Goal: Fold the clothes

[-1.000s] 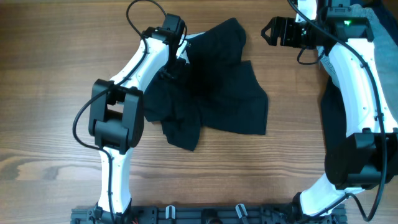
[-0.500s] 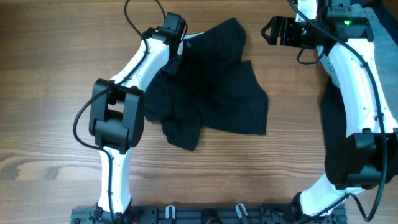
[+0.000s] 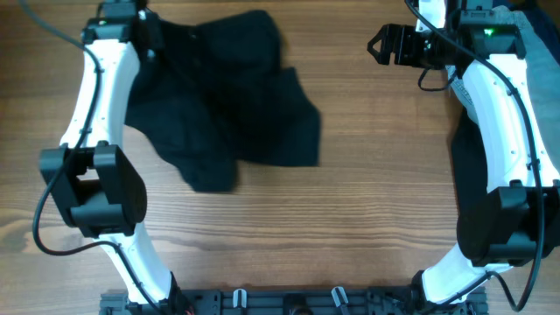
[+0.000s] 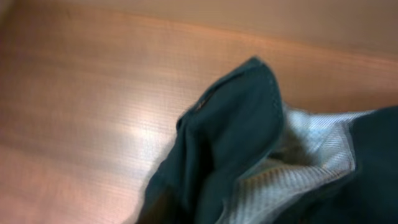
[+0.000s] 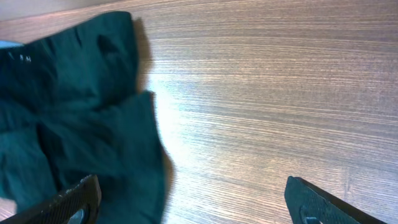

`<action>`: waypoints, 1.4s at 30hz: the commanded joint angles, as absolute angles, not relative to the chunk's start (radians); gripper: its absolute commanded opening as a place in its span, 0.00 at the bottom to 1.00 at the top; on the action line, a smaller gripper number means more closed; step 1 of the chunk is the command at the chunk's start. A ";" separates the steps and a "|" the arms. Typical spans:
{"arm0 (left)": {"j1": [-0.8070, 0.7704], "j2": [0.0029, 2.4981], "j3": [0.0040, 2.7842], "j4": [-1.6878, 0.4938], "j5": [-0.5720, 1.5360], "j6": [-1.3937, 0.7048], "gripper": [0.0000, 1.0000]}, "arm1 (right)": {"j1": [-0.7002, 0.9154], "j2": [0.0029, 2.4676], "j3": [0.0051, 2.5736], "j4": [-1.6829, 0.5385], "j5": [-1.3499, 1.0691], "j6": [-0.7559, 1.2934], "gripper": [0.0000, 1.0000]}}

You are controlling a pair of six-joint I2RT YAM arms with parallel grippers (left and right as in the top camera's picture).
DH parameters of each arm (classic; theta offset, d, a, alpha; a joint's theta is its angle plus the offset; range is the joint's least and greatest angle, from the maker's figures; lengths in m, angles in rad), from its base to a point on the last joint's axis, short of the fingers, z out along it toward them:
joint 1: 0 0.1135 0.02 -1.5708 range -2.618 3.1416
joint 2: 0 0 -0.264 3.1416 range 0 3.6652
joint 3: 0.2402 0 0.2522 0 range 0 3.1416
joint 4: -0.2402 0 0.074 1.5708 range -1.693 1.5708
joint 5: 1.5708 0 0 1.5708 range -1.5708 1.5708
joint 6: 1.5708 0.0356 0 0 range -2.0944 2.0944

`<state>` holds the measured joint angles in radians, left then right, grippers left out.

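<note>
Arranging before folding: my left gripper is clamping the far waistband of the shorts and holding it up over the left of the table. My right gripper is hanging wide open, empty. Next, I judge: flattening both legs.

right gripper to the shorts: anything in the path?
Nothing visible. Only bare table lies between the right gripper and the shorts. The right wrist view agrees: jaws open, plain wood up to the fabric's edge.
</note>
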<state>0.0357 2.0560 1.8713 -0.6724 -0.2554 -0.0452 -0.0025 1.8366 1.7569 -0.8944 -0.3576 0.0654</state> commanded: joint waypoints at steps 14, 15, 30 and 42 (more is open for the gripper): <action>0.031 1.811 1.887 -1.174 0.228 -0.292 0.99 | 0.101 1.850 1.765 -0.945 -0.389 -0.004 0.96; 0.022 1.806 1.887 -1.257 0.226 -0.301 0.98 | 0.108 1.851 1.765 -0.950 -0.388 0.000 0.96; -0.064 1.831 1.559 -1.084 -0.206 -0.542 1.00 | 0.115 1.862 1.552 -0.822 -0.472 0.002 0.96; -0.023 2.094 1.553 -0.683 -0.186 -0.289 1.00 | 0.115 1.862 1.551 -0.819 -0.472 0.004 0.95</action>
